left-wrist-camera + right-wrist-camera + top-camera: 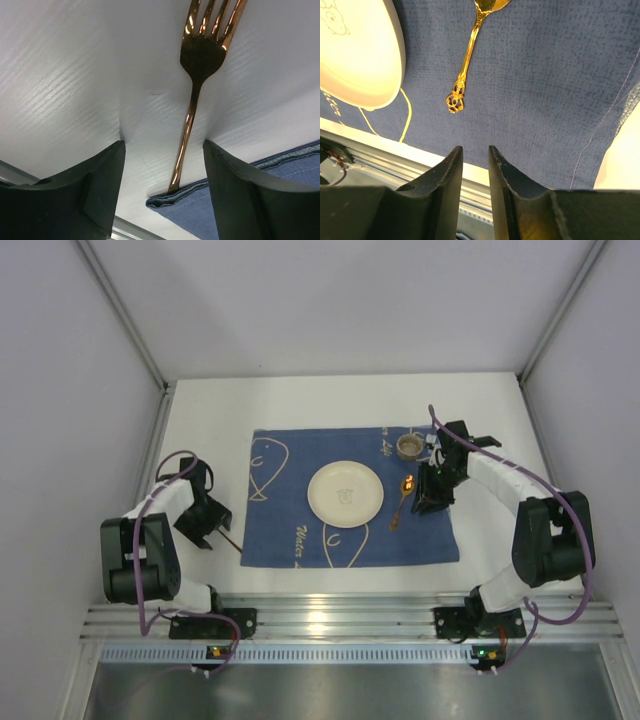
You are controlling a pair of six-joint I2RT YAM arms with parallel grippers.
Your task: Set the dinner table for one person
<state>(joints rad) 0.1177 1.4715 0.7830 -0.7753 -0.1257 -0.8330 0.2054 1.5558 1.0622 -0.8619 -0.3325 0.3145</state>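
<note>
The white surface (330, 400) fills the floor of a pale-walled booth, running from the metal rail (330, 612) where both arms are bolted back to the far wall. A blue placemat (425, 535) with white whale drawings lies on its middle, nearer the rail than the far wall.

A round cream plate (345, 493) sits at the centre of the placemat. Just to its right lies a golden spoon (469, 50), flat on the cloth and apart from the plate, its bowl toward the far side and its ornate handle end toward the rail. A small cup (409, 446) stands near the placemat's far right corner, beyond the spoon.

The left gripper (212, 536) is low over the bare surface just off the placemat's left edge. Its jaws are spread wide and grasp nothing. A copper-coloured fork (194, 95) lies flat on the surface between them, touching neither. Its prongs point away from the placemat, and the tip of its handle meets the hem of the placemat at the near left corner.

The right gripper (475, 150) hangs above the right part of the placemat, beside the spoon on the side away from the plate. Its jaws are drawn nearly together, with only a thin gap between them and nothing in that gap. The spoon's handle end lies just ahead of them on the cloth, untouched.
</note>
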